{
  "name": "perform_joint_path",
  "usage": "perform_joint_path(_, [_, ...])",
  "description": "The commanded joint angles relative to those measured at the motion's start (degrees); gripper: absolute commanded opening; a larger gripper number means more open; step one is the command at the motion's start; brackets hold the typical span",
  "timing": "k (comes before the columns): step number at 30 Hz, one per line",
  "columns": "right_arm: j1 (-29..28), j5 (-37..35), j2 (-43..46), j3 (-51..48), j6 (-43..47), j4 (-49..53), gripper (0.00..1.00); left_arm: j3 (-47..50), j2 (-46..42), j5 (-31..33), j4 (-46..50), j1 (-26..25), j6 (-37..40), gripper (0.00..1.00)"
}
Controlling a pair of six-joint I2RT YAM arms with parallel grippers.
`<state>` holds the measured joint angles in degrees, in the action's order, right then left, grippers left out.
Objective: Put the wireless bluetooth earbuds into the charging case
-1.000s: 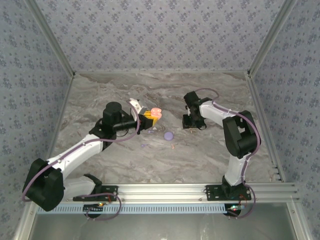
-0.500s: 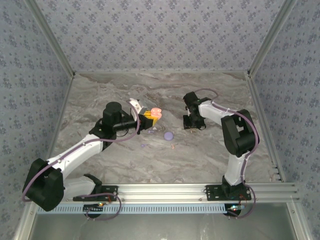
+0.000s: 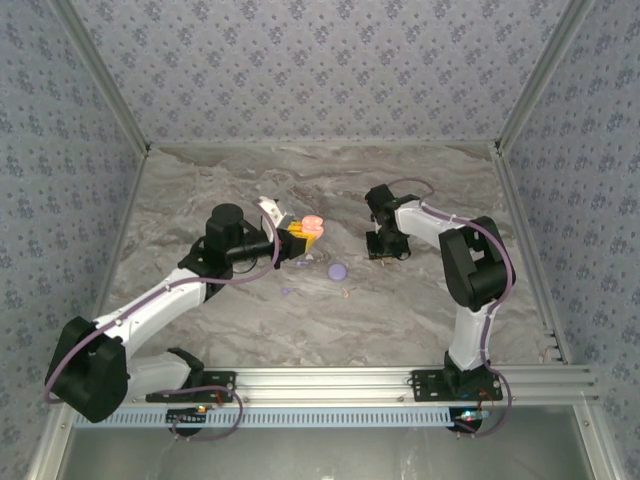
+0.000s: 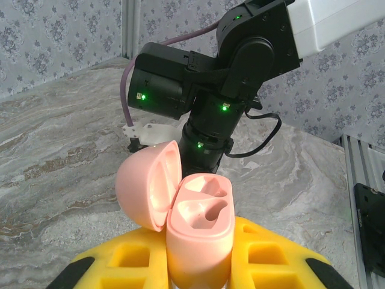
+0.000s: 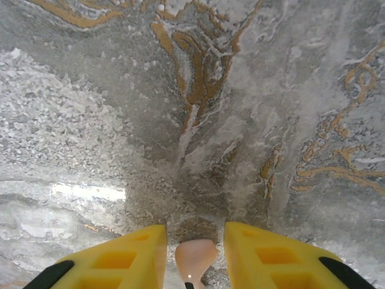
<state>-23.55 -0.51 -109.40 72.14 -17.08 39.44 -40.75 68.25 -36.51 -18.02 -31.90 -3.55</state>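
Meanwhile, case presented open

Our left end effector pinches the pink charging case, lid back so its sockets are reachable; our right end effector brackets a pale pink earbud near the bench, and we cannot tell if it grips

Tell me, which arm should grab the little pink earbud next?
Right. The right gripper has the tiny pale pink plastic earbud between its fingers, while the left gripper is busy holding the open pink plastic charging case, probably ready to receive it.
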Motion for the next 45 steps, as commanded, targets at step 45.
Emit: perform_joint_path(45, [1.73, 14.71, 11.60, -7.59, -0.28, -11.59, 0.22, 3.88, 14.20, 10.98, -19.15, -2.12, -12.16, 0.19])
